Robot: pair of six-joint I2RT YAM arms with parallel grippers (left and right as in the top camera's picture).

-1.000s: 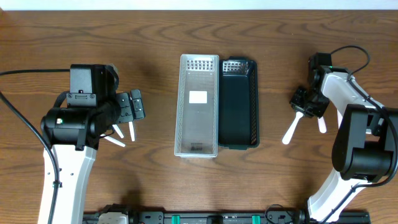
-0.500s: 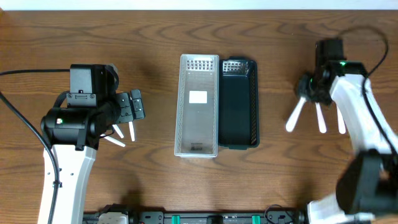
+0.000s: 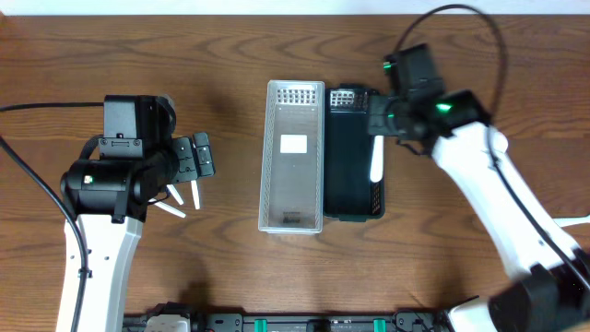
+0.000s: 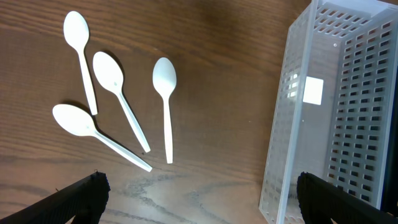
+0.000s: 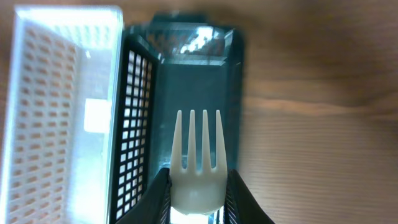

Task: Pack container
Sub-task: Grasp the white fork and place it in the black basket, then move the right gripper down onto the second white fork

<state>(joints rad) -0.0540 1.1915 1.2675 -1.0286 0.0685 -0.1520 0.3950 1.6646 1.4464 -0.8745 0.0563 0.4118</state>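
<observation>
My right gripper [image 3: 377, 131] is shut on a white plastic fork [image 3: 375, 161] and holds it over the black slotted container [image 3: 353, 207]. In the right wrist view the fork [image 5: 198, 163] sits between the jaws of my right gripper [image 5: 198, 190], tines pointing out over the black container [image 5: 186, 87]. The clear slotted container [image 3: 269, 157] stands directly left of the black one. My left gripper [image 3: 198, 159] is open and empty over several white spoons [image 3: 181, 196] on the table. The left wrist view shows my left gripper [image 4: 199, 202] wide open, with the spoons [image 4: 118, 93] beyond it.
The clear container [image 4: 292, 124] is at the right of the left wrist view, and it also shows in the right wrist view [image 5: 56, 112]. A white label [image 3: 294, 143] lies inside it. The table's near edge carries a dark rail [image 3: 304, 323].
My right arm has swung left from the right side of the table to above the black container, carrying the fork. The left arm has not moved.
</observation>
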